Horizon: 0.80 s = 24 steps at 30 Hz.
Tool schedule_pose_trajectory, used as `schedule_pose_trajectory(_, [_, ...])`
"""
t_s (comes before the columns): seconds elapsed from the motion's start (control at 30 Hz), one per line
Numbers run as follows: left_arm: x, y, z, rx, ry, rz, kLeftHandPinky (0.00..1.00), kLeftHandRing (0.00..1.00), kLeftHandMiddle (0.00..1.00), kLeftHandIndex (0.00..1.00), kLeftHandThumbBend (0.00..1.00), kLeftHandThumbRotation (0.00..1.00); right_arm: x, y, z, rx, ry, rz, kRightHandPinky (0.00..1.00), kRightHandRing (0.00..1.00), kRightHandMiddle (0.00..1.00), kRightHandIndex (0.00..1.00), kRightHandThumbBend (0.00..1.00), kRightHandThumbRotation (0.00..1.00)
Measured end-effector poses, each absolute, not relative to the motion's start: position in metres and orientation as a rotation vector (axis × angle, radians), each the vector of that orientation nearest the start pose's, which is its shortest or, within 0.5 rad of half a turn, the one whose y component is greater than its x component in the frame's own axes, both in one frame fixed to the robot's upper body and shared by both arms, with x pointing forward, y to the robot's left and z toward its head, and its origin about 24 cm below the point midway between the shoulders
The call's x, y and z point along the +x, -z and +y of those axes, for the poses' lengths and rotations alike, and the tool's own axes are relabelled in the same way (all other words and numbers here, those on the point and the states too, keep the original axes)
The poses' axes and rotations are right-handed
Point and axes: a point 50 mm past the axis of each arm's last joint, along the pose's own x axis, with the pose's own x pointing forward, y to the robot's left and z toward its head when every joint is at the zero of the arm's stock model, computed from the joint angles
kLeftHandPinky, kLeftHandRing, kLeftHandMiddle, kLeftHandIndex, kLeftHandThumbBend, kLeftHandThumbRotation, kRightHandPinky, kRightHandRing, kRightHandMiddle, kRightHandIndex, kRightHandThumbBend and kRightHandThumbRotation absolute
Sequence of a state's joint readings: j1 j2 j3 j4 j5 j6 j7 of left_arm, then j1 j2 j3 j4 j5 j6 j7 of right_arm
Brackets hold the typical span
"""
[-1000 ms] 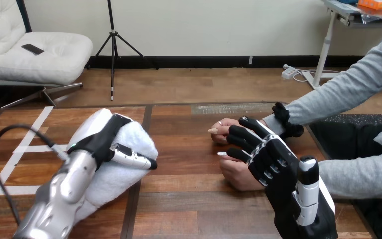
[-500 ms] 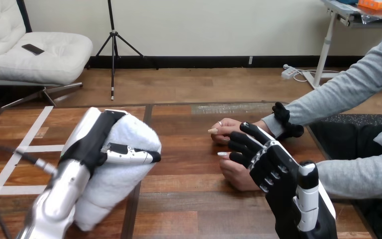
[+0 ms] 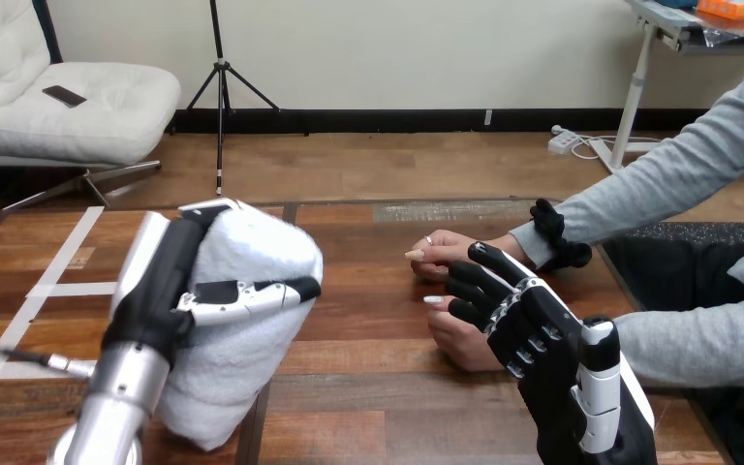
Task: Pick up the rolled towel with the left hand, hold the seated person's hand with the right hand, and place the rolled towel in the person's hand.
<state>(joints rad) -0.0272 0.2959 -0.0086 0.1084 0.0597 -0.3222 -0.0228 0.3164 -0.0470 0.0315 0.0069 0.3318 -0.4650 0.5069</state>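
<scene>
The rolled white towel (image 3: 242,358) stands nearly upright above the left part of the table, raised off the wood. My left hand (image 3: 167,276) is shut on it, thumb across its front and fingers wrapped round its far side. The person's two hands rest on the table right of centre: the far hand (image 3: 441,249) and the near hand (image 3: 457,341). My right hand (image 3: 535,325) is open, its straight fingers reaching over the near hand's back; I cannot tell if they touch it.
White tape lines (image 3: 53,289) cross the wooden table (image 3: 368,387) at the left. The person's grey sleeves (image 3: 697,339) lie along the table's right side. Bare wood separates the towel from the person's hands.
My left hand has lifted the towel off the table, turned it more upright and carried it slightly to the right. My right hand has barely shifted. The person's hands stay put.
</scene>
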Motion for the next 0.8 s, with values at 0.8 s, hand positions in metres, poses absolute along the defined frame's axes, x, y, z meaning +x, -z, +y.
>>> schedule_pose_trajectory(0.8, [0.224, -0.084, 0.187, 0.103, -0.023, -0.545, 0.26, 0.32, 0.39, 0.43, 0.64, 0.00, 0.182, -0.024, -0.166, 0.129, -0.341, -0.216, 0.88, 0.88, 0.87, 0.88, 0.84, 1.00])
